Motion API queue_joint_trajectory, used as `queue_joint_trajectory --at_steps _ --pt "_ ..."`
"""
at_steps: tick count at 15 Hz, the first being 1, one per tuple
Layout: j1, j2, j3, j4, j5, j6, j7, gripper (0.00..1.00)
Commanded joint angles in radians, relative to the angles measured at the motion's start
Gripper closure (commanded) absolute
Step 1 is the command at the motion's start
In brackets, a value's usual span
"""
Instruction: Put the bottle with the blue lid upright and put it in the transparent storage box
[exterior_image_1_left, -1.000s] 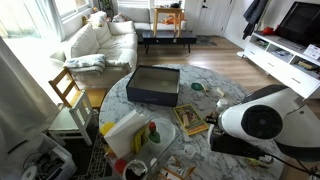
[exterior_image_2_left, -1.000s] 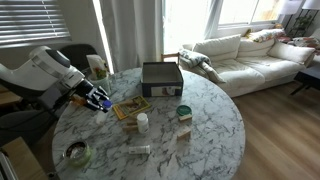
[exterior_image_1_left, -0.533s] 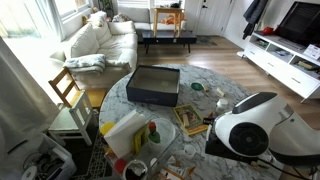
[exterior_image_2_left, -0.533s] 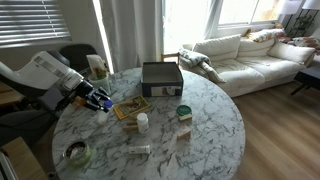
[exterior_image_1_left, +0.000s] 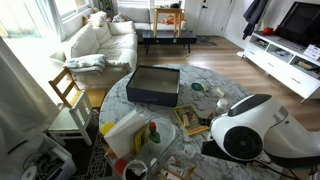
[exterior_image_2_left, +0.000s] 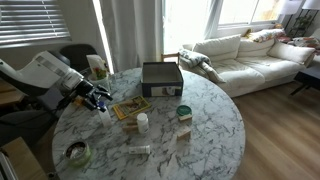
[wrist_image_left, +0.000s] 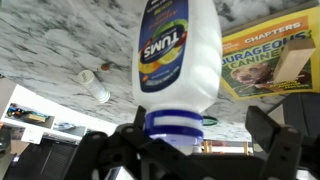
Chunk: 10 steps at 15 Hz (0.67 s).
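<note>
Marble table (exterior_image_2_left: 200, 130), round, seen in both exterior views.

- Gripper (exterior_image_2_left: 97, 99) hangs over the table's 9 o'clock edge in an exterior view. Something white shows at its tip, too small there to read.
- In the wrist view the gripper (wrist_image_left: 180, 142) is fully open around the bottle (wrist_image_left: 178, 50), the dark fingers (wrist_image_left: 112, 150) apart at the cap end.
- The blue cap sits at 6 o'clock in that view, toward the palm. The white body runs up to 12 o'clock and out of the picture, label facing the camera.
- The bottle stands upright on the marble.
- Book (wrist_image_left: 265, 60) lies flat at 3 o'clock from the bottle in the wrist view. In an exterior view the book (exterior_image_2_left: 130, 108) is just beside the gripper, toward the table's centre.
- Small white vial (wrist_image_left: 95, 88) lies on its side on the marble, at 9 o'clock from the bottle.
- Dark box (exterior_image_2_left: 161, 78) sits at the table's 12 o'clock, well apart from the gripper. It is open-topped in an exterior view (exterior_image_1_left: 154, 85).
- A whitish bin (exterior_image_1_left: 122, 130) – probably the clear box, though I cannot be sure – stands at 8 o'clock from the dark box, at the table's edge.
- Arm (exterior_image_1_left: 250, 130) fills the 4 o'clock corner of that view and hides the gripper there.
</note>
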Motion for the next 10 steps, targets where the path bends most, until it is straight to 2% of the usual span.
queue_joint_trajectory --at_steps 1,5,10 --pt "-0.001 -0.01 -0.006 -0.001 -0.008 0.014 0.001 0.0" --pt "-0.021 -0.038 -0.025 -0.002 -0.029 0.075 -0.067 0.0" --pt "-0.052 -0.055 -0.059 0.004 0.018 0.22 -0.257 0.0"
